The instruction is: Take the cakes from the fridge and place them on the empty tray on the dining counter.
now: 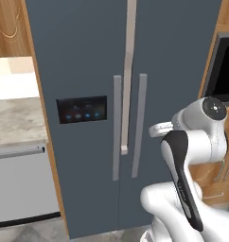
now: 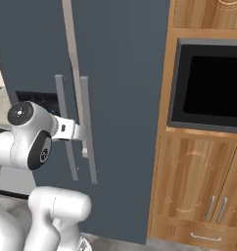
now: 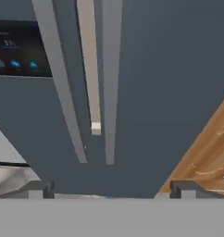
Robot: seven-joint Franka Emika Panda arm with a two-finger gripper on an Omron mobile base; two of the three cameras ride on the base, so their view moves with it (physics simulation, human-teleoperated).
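- From the camera on my left, the fridge [image 1: 88, 71] stands right in front of me. It is tall and dark grey-blue. Both doors are shut. Two long grey handles hang side by side near the middle: the left handle [image 1: 117, 127] and the right handle [image 1: 139, 125]. A black panel [image 1: 82, 109] with little blue lights sits on the left door. A pale table top [image 1: 14, 118] is to the left of the fridge.
- From the camera on my right, my white arm reaches toward the two handles. A dark oven [image 2: 208, 86] in a wooden cabinet [image 2: 199, 186] stands just to the right of the fridge.
- From the camera on my hand, my pincer [image 3: 111, 189] is open wide, and nothing is in it. The two finger tips stand far apart at the bottom. The handles run up in front of me, near but not touching.
- I think I am at the very first step: opening the fridge. The cakes must be inside, behind the doors, so I cannot see them.
- Next I need to line up with one handle, close on it and pull the door out.
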